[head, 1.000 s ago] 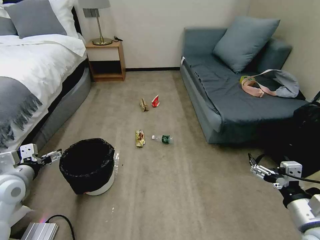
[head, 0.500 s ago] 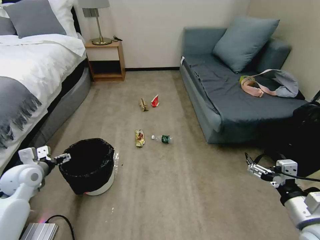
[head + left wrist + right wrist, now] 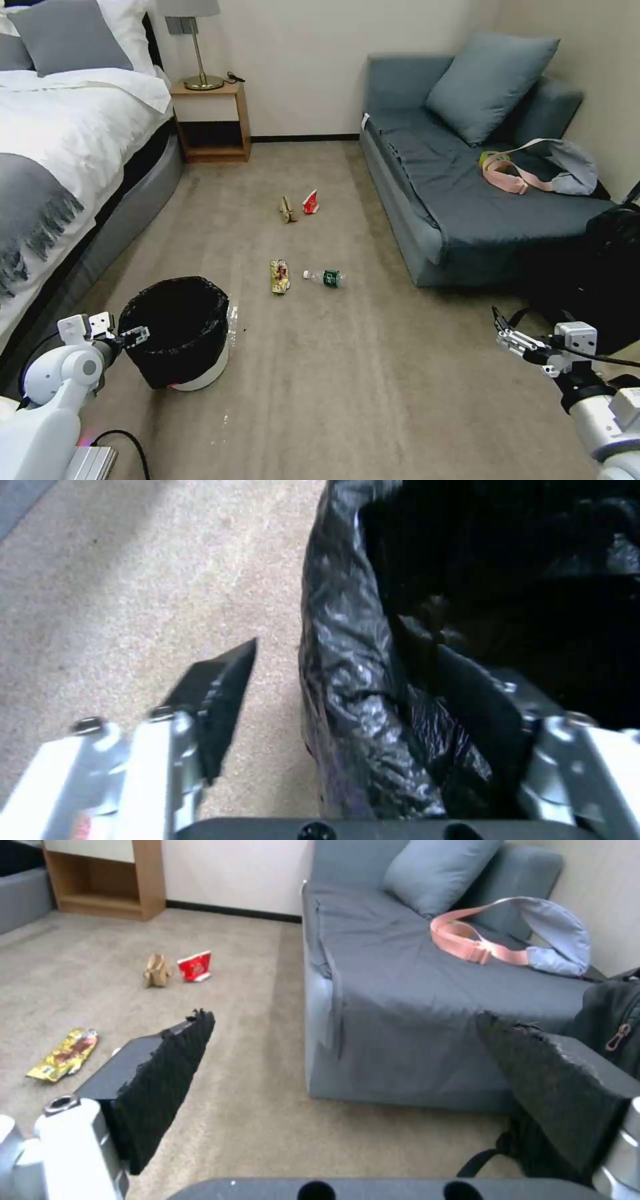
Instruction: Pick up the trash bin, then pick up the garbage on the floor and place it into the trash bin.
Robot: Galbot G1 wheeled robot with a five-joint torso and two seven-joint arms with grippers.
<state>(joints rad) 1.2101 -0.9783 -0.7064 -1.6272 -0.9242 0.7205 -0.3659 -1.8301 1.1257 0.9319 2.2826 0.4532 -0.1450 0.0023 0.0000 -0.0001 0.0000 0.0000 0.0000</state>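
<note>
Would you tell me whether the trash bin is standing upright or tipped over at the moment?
Upright. The trash bin stands on its white base on the carpet, mouth facing up, and the open left gripper straddles its bag-covered rim.

trash bin point(image 3: 373, 690): cut off at the top and right edges of the left wrist view; inside too dark to read
left gripper point(image 3: 347, 700): inner finger half lost against the black bag
clear bottle point(image 3: 325, 278): label print too small to read
bed point(image 3: 60, 153): cut off at the left edge of the head view
</note>
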